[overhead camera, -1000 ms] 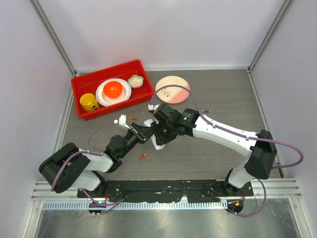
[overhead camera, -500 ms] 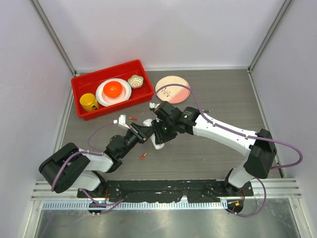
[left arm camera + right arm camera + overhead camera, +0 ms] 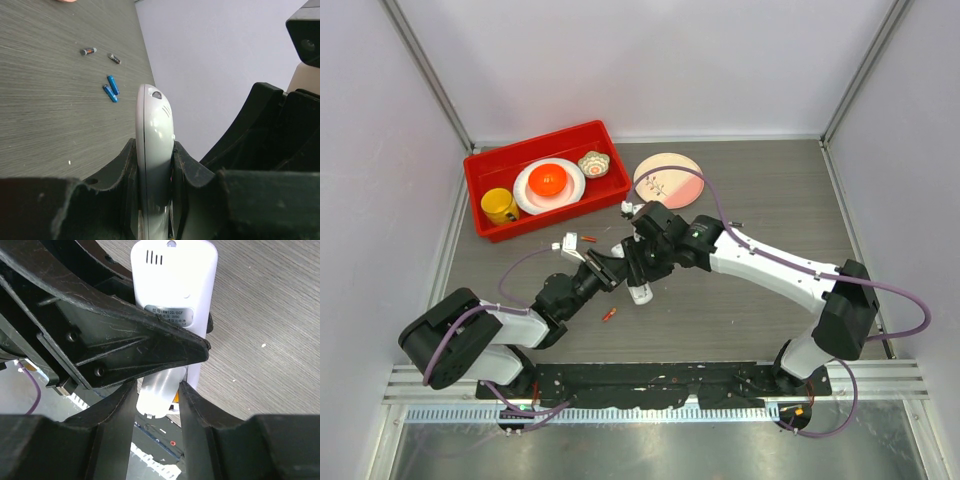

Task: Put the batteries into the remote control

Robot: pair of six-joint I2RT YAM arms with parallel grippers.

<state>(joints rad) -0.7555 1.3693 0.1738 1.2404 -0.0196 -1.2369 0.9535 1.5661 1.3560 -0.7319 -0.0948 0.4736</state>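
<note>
As left hand (image 3: 154, 157) pinches remote control (image 3: 151, 112), tightly closed

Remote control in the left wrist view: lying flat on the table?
No, the left claw pinches the remote control by its faces, its narrow edge toward the camera.

The remote (image 3: 152, 150) is smooth, glossy white plastic, and the left fingers (image 3: 196, 172) beside it are matt black plastic with scuffed edges. The table (image 3: 50, 110) under it looks like matt grey wood grain; the blue batteries (image 3: 112, 84) beyond it shine faintly.
</note>
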